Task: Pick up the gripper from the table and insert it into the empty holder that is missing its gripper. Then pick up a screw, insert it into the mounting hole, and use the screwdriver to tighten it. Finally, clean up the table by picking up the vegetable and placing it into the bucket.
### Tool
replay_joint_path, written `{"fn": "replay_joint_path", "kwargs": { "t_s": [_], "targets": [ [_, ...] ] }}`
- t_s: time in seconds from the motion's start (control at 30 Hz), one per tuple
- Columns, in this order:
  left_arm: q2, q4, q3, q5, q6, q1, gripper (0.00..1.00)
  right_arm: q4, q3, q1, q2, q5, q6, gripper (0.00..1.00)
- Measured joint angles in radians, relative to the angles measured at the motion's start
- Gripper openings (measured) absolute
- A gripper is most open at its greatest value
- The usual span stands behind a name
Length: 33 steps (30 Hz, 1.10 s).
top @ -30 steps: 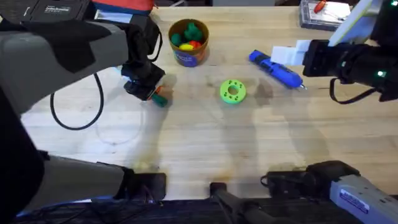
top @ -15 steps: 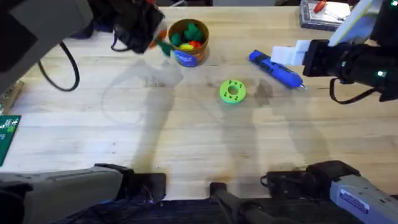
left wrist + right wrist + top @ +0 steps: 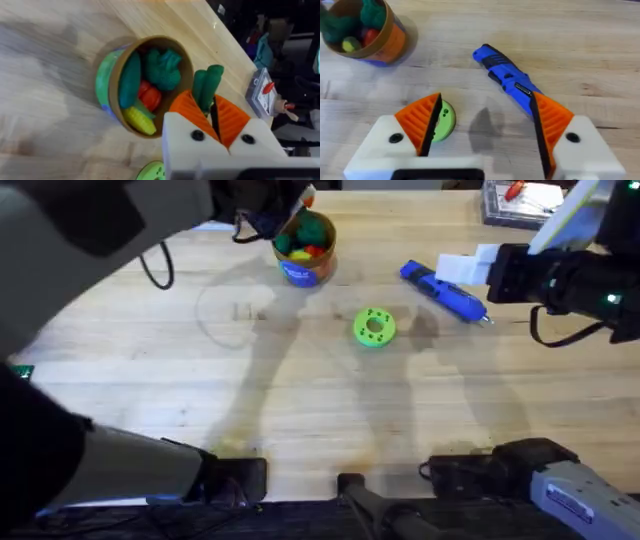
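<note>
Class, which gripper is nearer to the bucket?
Left. The left gripper holds the vegetable just above the bucket; the right gripper hovers across the table by the screwdriver.

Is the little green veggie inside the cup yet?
Not yet. The left gripper pinches the vegetable just above the bucket rim, not dropped in.
</note>
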<state>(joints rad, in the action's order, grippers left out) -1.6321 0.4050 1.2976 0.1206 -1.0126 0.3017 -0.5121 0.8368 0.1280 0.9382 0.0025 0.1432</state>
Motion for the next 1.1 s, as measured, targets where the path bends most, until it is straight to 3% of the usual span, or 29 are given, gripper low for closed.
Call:
{"fn": "replay_joint_path", "kwargs": {
  "t_s": [0.3,0.4,0.53,0.6,0.73,0.77,1.0,1.1],
  "targets": [
    [-0.069,-0.043,0.000,0.017,0.003,0.010,0.026,0.000,0.000,0.000,0.000,0.000,0.000,0.994],
    [-0.069,-0.044,0.000,0.018,0.005,0.010,0.140,0.000,0.000,0.000,0.000,0.000,0.000,0.994],
    [-0.069,-0.044,0.000,0.018,0.008,0.010,0.221,0.000,0.000,0.000,0.000,0.000,0.002,0.993],
    [-0.069,-0.043,0.000,0.018,0.013,0.010,0.411,0.000,0.000,0.000,0.000,0.000,0.003,0.994],
    [-0.069,-0.047,0.000,0.018,0.009,0.010,0.930,0.000,0.000,0.000,0.000,0.000,0.003,0.994],
    [-0.069,-0.047,0.000,0.019,0.009,0.010,0.969,0.000,0.000,0.000,0.000,0.000,0.003,0.994],
    [-0.068,-0.049,0.000,0.046,0.017,0.010,0.986,0.002,0.000,0.000,0.000,0.000,0.004,0.994],
    [-0.062,-0.046,0.003,0.082,0.064,0.010,0.985,0.006,0.000,0.000,0.000,0.000,0.007,0.994]
  ]
}}
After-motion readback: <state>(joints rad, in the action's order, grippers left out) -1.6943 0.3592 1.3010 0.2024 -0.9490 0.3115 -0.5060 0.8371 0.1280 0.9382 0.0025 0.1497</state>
